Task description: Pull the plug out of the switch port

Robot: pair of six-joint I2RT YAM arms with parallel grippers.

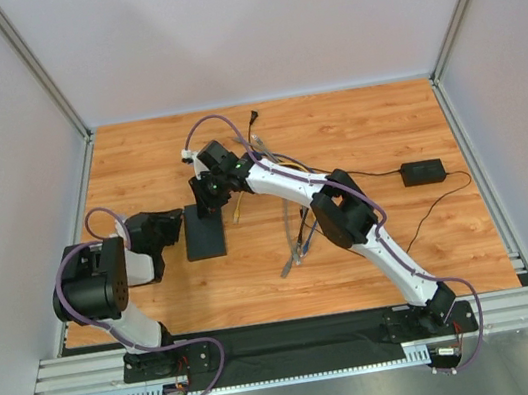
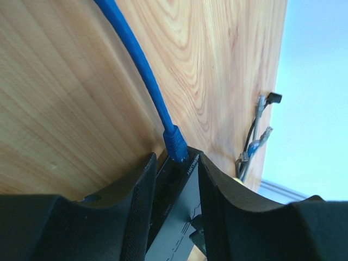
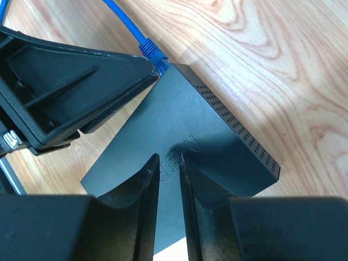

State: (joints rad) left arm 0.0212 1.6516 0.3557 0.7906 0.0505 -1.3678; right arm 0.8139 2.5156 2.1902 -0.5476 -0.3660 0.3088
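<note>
Zero progress: the blue plug [image 2: 175, 142] sat in the switch port [image 2: 180, 159] of the flat matte black box [image 3: 185, 119]. The left gripper [image 2: 176, 166] gaped around it, while the right gripper [image 3: 168, 160], barely parted, rested on the box.

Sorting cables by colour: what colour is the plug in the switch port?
The plug is blue; clearest in the left wrist view.

A lab test cell: white panels [image 1: 246, 28], aluminium rails [image 1: 298, 339], wooden tabletop [image 1: 353, 122].

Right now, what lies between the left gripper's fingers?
Left wrist view: the black switch's port end, blue plug seated in it, sits between the left gripper's fingers.
</note>
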